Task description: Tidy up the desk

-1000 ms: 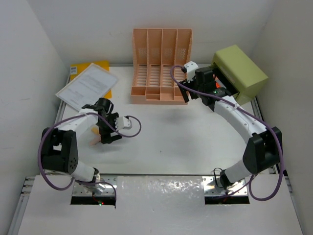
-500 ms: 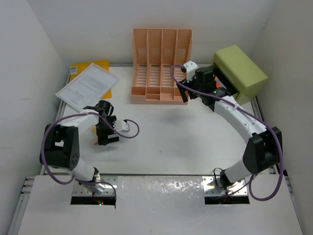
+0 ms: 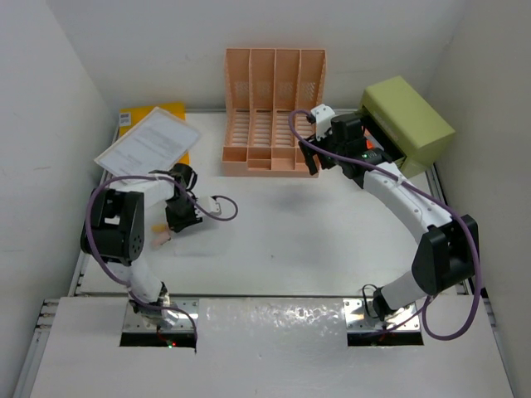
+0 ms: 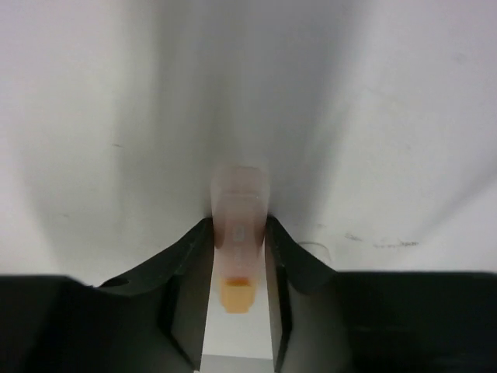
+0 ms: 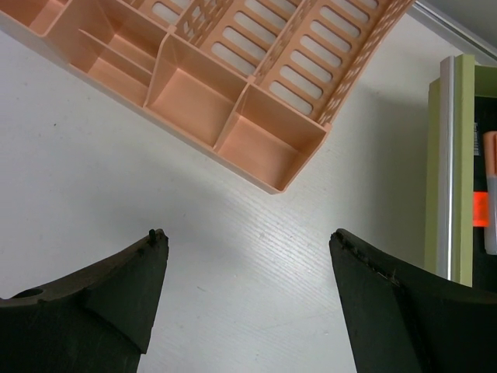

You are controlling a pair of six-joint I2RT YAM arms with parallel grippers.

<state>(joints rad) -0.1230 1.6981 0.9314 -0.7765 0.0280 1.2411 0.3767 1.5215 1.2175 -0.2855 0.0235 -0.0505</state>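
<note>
The big white desk [image 3: 282, 240] lies flat under both arms and holds everything else. At its far edge stands a peach rack [image 3: 274, 116] with slots, and a green box [image 3: 411, 124] sits in the far right corner. A white paper [image 3: 148, 143] rests on a yellow folder [image 3: 170, 112] in the far left corner. The right claw [image 5: 248, 235] is spread wide with nothing in it, and it hangs over bare desk just in front of the rack's right end, near the green box. The left claw [image 4: 241, 233] is low over the left side of the desk, and its two fingers pinch a small pink thing [image 4: 239, 210] with an orange bit. It is blurry, so it may be a pen or marker.
</note>
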